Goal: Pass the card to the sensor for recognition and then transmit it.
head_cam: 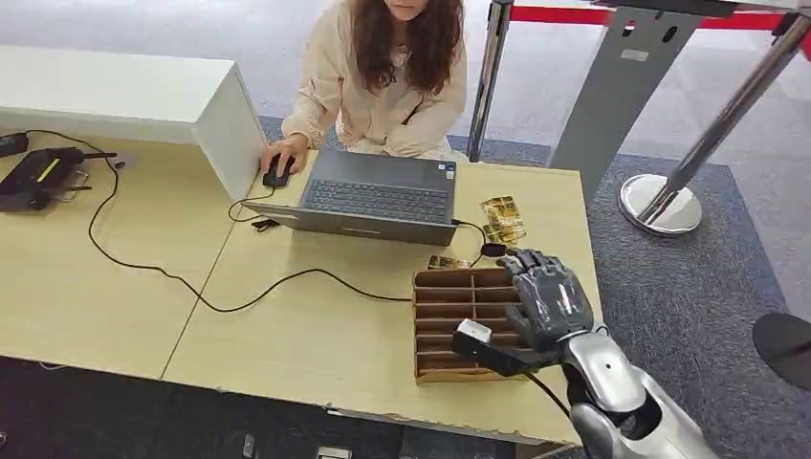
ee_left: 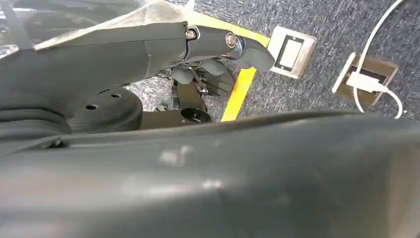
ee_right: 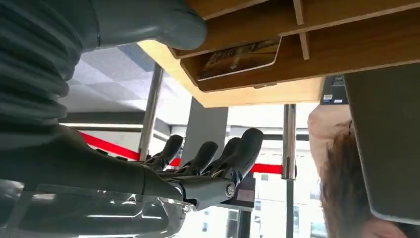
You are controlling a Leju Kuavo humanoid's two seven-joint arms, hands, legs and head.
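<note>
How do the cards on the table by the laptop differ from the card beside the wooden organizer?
The cards by the laptop are several, lying flat and fully exposed in a loose group to the right of the laptop. The card at the organizer is single and partly hidden behind the organizer. Both look gold-brown and printed, and neither is held.

Gold-patterned card point(head_cam: 447, 262) lies flat beside slotted tray point(head_cam: 449, 325).
</note>
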